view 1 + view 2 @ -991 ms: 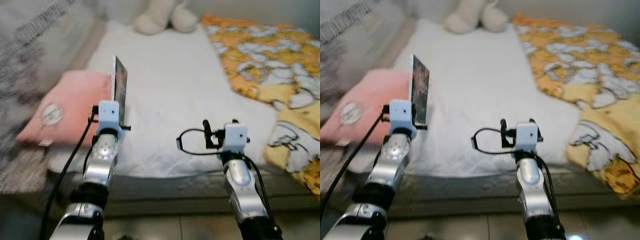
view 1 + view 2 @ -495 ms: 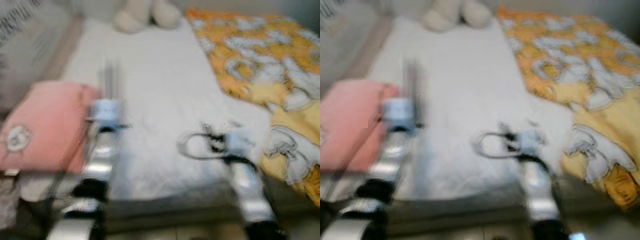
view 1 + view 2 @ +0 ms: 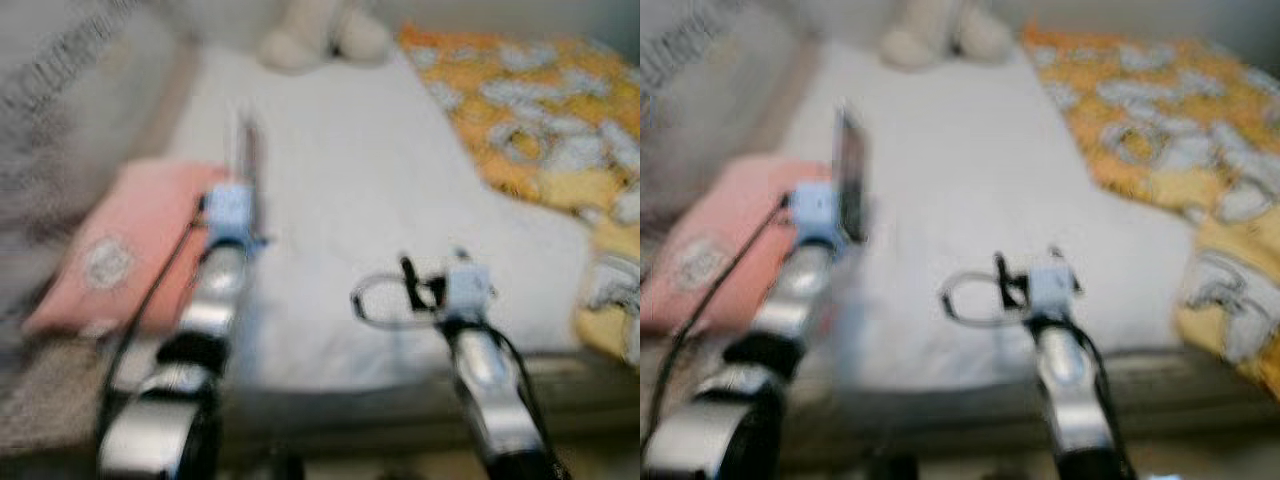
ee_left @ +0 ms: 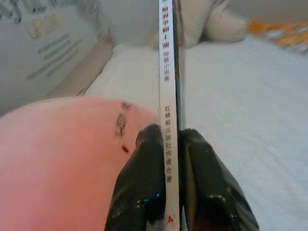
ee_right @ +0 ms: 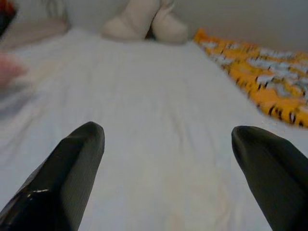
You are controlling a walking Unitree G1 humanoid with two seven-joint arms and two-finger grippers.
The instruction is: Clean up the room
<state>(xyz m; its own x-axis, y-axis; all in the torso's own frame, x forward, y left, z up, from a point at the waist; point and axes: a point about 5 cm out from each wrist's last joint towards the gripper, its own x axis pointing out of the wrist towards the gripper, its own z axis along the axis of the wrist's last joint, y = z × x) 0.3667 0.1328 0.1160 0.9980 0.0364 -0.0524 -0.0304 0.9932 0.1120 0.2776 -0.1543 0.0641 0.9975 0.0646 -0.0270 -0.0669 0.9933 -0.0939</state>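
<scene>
Gripping a thin book [image 4: 169, 96] upright as before, left pincer [image 4: 168, 192] mid-left above pink pillow [image 3: 130, 240]; right pincer [image 5: 178, 168] wide open, empty.

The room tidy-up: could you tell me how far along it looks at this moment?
Done: nothing finished is evident. In hand: the left gripper is shut on a thin book, held upright on its edge above the bed beside the pink pillow. The right gripper is open over the sheet. Left: putting the book away; the yellow blanket still lies rumpled.

Both eye views are blurred; the plush toy [image 5: 144, 21] (cream) is cut off above.
</scene>
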